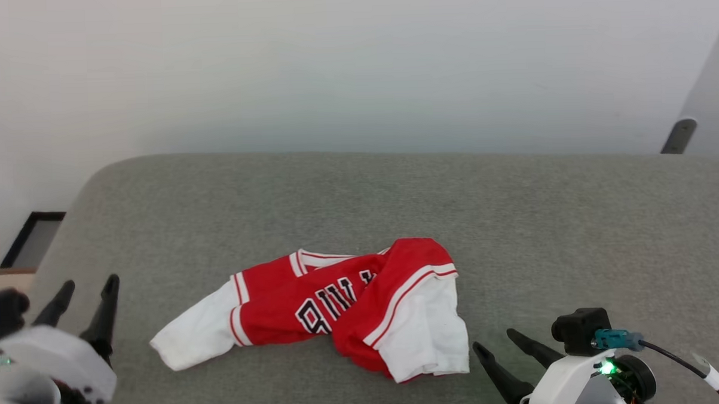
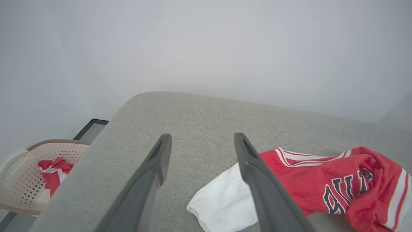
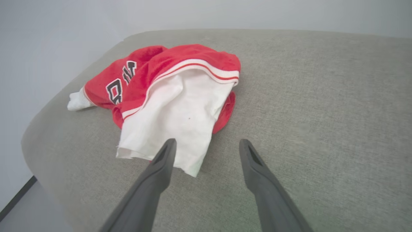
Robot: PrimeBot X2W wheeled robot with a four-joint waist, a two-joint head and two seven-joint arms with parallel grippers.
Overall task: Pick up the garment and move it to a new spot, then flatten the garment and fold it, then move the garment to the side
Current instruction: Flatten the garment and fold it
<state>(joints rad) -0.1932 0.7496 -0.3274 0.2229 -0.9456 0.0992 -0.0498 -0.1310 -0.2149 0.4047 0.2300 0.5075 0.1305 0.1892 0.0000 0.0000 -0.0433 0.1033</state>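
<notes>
both released: garment point(image 1: 339, 304) crumpled between left pincer point(image 1: 91, 282) and right pincer point(image 1: 493, 338), nearer right.

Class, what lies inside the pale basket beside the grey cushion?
A crumpled red-and-white cloth lies in the basket; the grey cushion hides part of its inside from view.

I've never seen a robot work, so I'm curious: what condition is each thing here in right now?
Shirt: crumpled, partly folded over itself, lying on the grey cushion, not held.
Left gripper: open, empty.
Right gripper: open, empty.
Basket: holds some red-and-white cloth.
</notes>
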